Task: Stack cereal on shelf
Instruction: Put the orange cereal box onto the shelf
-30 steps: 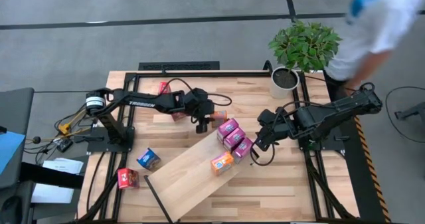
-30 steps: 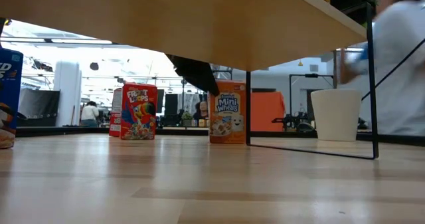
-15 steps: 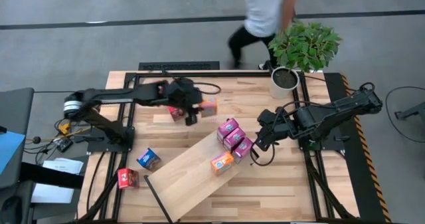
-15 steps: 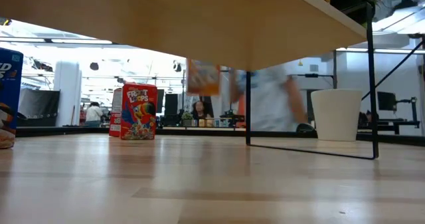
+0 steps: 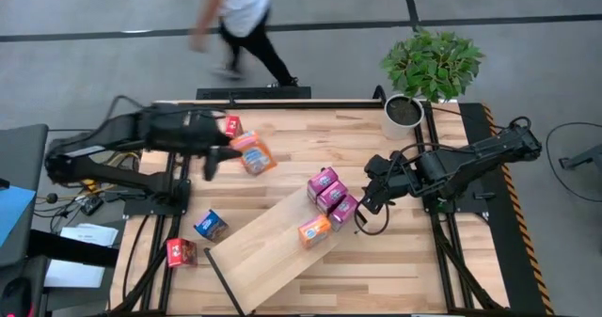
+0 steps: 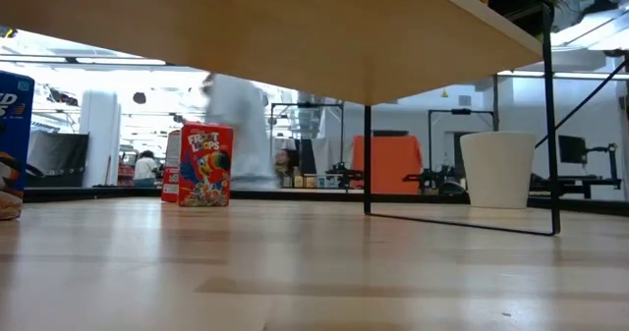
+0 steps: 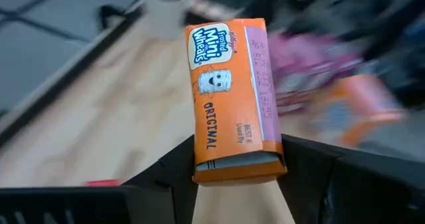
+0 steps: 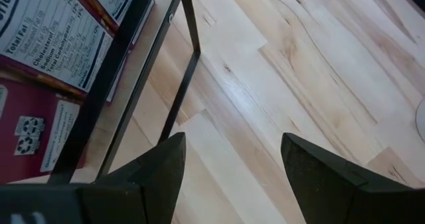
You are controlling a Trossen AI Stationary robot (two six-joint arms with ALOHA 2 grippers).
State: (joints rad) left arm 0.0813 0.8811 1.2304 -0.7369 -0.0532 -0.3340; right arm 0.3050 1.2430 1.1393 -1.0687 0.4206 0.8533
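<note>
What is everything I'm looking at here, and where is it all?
Pink cereal boxes: three, magenta, in a row on the shelf's right end.
Orange boxes: two, one on the shelf, one held in the air.
Red boxes: two, one at the table's far side, one at its near left.
Blue box: one, left of the shelf.
Shelf: one, pale wood, lying diagonally.
Plant: one, green, white pot, far right corner.
Person: one, walking behind the table.
Left gripper: holding the orange box.
Right gripper: open, beside the pink boxes.
</note>
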